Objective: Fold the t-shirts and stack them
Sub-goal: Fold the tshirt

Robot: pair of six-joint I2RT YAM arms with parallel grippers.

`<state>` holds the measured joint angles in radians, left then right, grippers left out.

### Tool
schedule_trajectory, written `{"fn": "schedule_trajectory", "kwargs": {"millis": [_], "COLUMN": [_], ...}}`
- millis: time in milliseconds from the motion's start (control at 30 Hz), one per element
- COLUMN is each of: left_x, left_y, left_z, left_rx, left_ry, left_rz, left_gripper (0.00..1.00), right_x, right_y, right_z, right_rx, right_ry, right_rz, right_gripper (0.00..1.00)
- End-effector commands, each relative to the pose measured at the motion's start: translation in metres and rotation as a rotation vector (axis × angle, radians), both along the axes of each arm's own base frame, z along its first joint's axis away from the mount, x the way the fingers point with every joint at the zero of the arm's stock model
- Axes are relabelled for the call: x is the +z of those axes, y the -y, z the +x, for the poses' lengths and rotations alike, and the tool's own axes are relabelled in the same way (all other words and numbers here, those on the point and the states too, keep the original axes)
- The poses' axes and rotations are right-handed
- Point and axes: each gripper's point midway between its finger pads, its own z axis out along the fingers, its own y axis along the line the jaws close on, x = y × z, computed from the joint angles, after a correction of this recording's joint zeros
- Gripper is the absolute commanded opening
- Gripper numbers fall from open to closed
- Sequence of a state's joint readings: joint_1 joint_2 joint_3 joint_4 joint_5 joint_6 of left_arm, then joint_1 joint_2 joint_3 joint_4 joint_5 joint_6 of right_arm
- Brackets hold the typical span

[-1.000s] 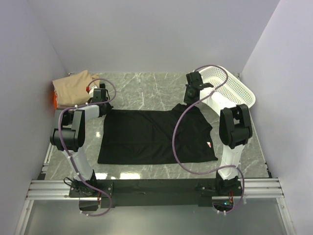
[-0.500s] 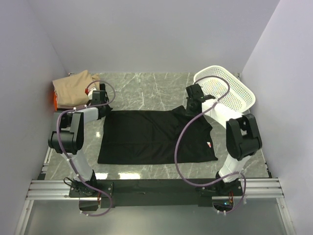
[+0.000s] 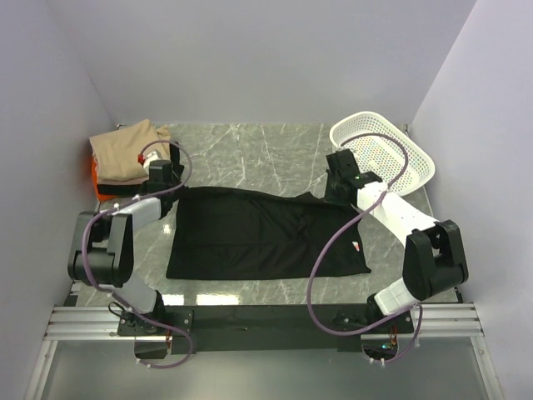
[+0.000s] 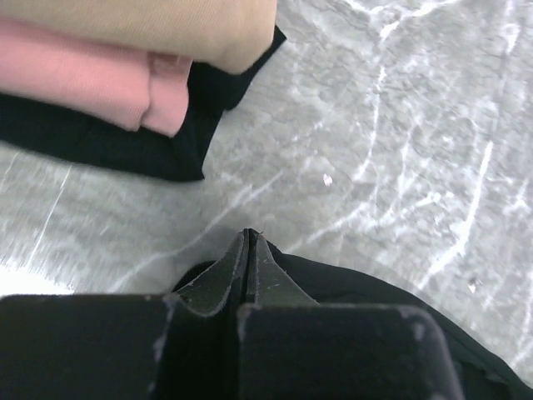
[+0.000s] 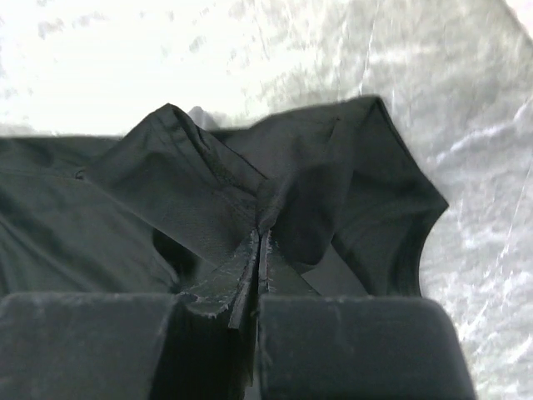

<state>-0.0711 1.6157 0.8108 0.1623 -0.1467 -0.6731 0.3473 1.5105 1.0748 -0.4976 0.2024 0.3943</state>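
The black tee (image 3: 250, 237) lies spread on the table (image 3: 250, 154), its near part flat and its far edge lifted between the 2 arms. The left gripper (image 3: 175, 188) has its jaws pressed together on the tee's far-left corner; in the left wrist view dark cloth bunches just under the tips. The right gripper (image 5: 260, 240) is clamped on a raised fold of the tee at its far-right end, with the cloth peaking up into the jaws. A stack (image 3: 125, 148) of 4 folded tees sits at the far-left corner, tan on top, then pink, black and orange. A basket (image 3: 391, 154) stands far right, apart from the tee.
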Motion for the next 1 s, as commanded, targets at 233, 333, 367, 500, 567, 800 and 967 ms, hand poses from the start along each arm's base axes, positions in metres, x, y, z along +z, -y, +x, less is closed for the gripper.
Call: {"fn": "schedule_trajectory", "kwargs": {"millis": [233, 333, 367, 500, 567, 800, 967], "left_x": [0.023, 0.025, 0.024, 0.026, 0.022, 0.024, 0.022], "left_y": [-0.007, -0.007, -0.006, -0.008, -0.007, -0.009, -0.007], "left_z": [-0.044, -0.058, -0.061, -0.073, -0.078, -0.098, -0.111], "left_rx": [0.052, 0.053, 0.052, 0.059, 0.056, 0.098, 0.103], "left_ry": [0.047, 0.039, 0.036, 0.032, 0.017, 0.024, 0.013], "left_rz": [-0.031, -0.042, -0.045, -0.043, -0.047, -0.056, -0.071], "left_gripper": [0.0, 0.0, 0.0, 0.0, 0.0, 0.0, 0.0], "right_x": [0.015, 0.018, 0.017, 0.022, 0.021, 0.026, 0.023], "right_y": [0.01, 0.015, 0.017, 0.02, 0.019, 0.024, 0.024], "right_z": [-0.035, -0.044, -0.048, -0.059, -0.067, -0.088, -0.102], "right_rx": [0.002, -0.005, -0.008, -0.014, -0.008, -0.016, -0.009], "right_ry": [0.025, 0.026, 0.016, 0.023, 0.015, 0.018, 0.0], "right_rz": [-0.044, -0.058, -0.067, -0.065, -0.068, -0.072, -0.071], "right_gripper": [0.0, 0.0, 0.0, 0.0, 0.0, 0.0, 0.0]}}
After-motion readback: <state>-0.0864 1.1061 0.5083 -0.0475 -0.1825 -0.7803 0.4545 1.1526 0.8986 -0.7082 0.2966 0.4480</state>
